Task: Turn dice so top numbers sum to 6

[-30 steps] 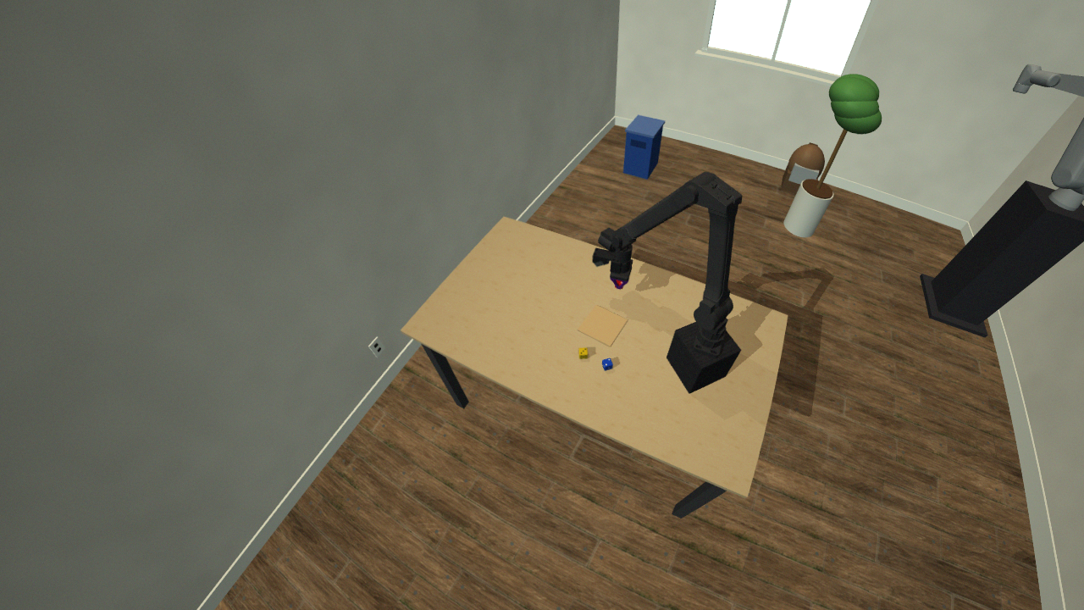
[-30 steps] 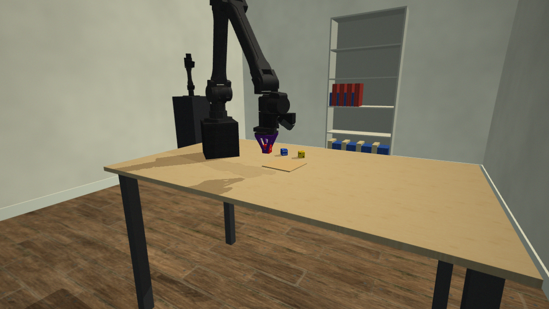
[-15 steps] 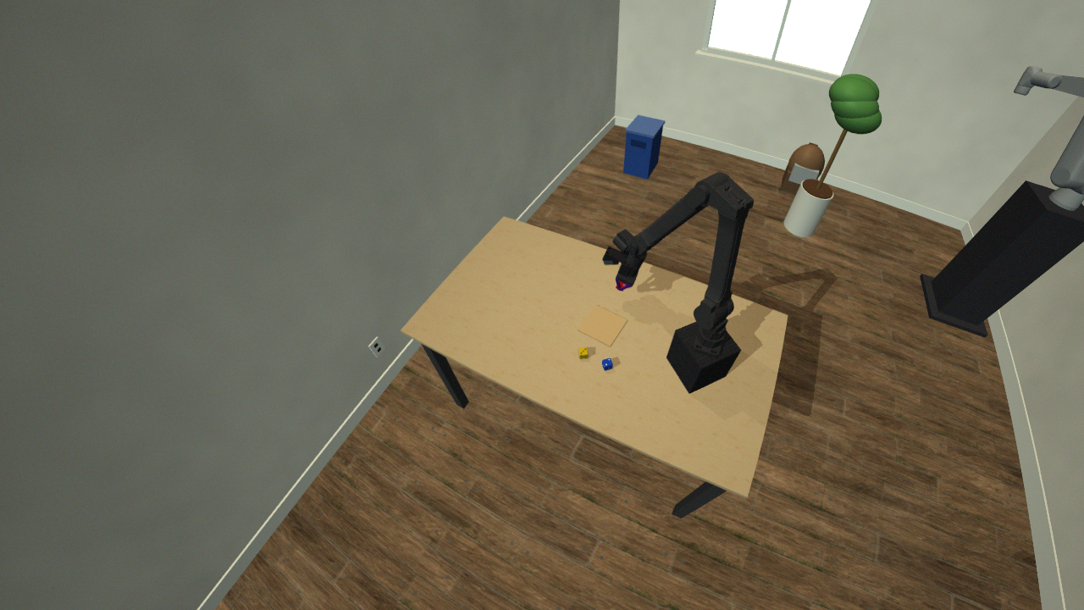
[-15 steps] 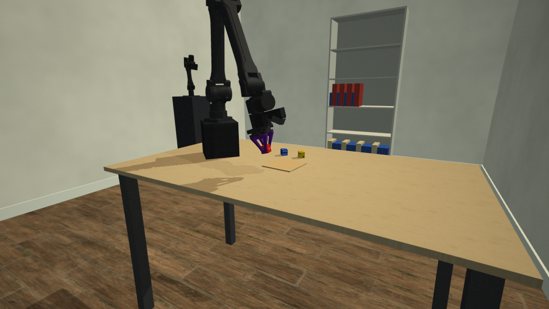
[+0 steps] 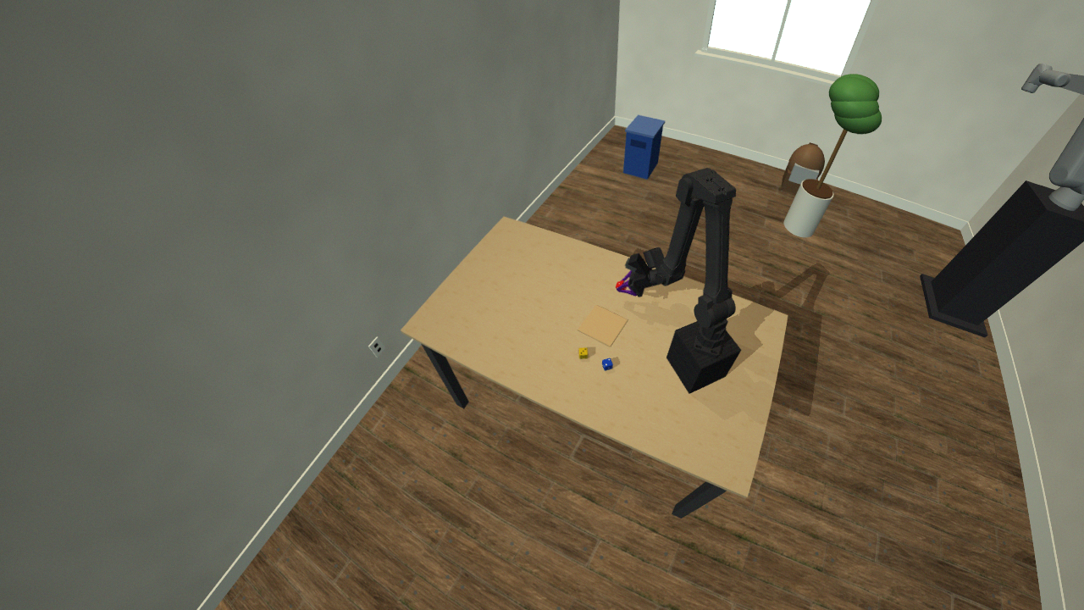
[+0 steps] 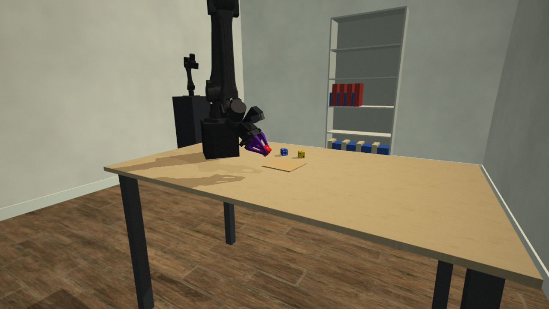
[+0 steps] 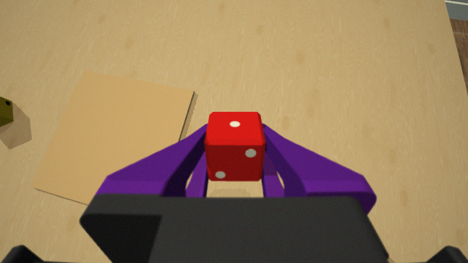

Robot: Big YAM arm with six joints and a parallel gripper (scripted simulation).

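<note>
My gripper (image 7: 235, 132) with purple fingers is shut on the red die (image 7: 235, 145) and holds it tilted, a little above the table, just off the mat's edge. The wrist view shows a one-dot face and a two-dot face of the red die. The gripper (image 5: 624, 285) and the red die (image 6: 266, 148) also show in the top and exterior views. The tan mat (image 5: 603, 324) lies flat on the table with nothing on it; it shows in the wrist view (image 7: 113, 135) too. The yellow die (image 5: 583, 352) and the blue die (image 5: 606, 363) lie on the table beyond the mat's other side.
The arm's black base (image 5: 702, 357) stands on the table near the mat. The yellow die (image 7: 5, 111) sits at the left edge of the wrist view. A bookshelf (image 6: 362, 80) stands behind the table.
</note>
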